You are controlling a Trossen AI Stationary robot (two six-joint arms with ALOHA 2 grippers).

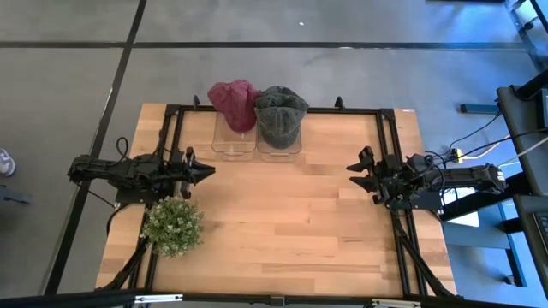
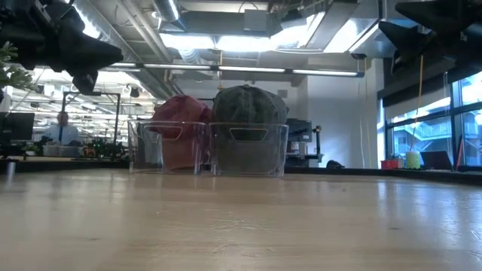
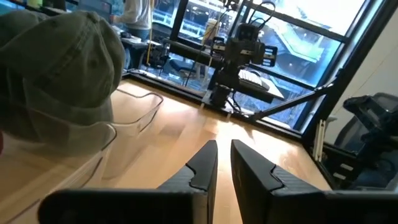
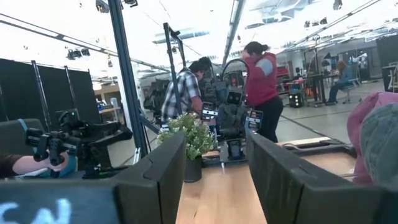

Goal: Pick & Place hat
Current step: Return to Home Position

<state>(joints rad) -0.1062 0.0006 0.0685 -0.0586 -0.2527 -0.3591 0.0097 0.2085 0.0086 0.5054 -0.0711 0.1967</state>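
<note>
A red hat (image 1: 233, 101) and a grey-green hat (image 1: 280, 113) each sit on a clear plastic bin (image 1: 235, 143) at the table's far edge; the low view shows the red hat (image 2: 178, 120) and the grey-green hat (image 2: 248, 105) resting on their bins. My left gripper (image 1: 208, 173) hovers at the table's left, nearly shut and empty; its fingers (image 3: 205, 163) stand a narrow gap apart. My right gripper (image 1: 353, 174) hovers at the table's right, open and empty; its fingers (image 4: 168, 165) stand wide apart.
A small potted plant (image 1: 173, 226) stands near the left front of the table, just in front of my left arm. A black frame (image 1: 385, 128) runs along the table's sides and far edge. People stand in the room beyond the table (image 4: 258, 81).
</note>
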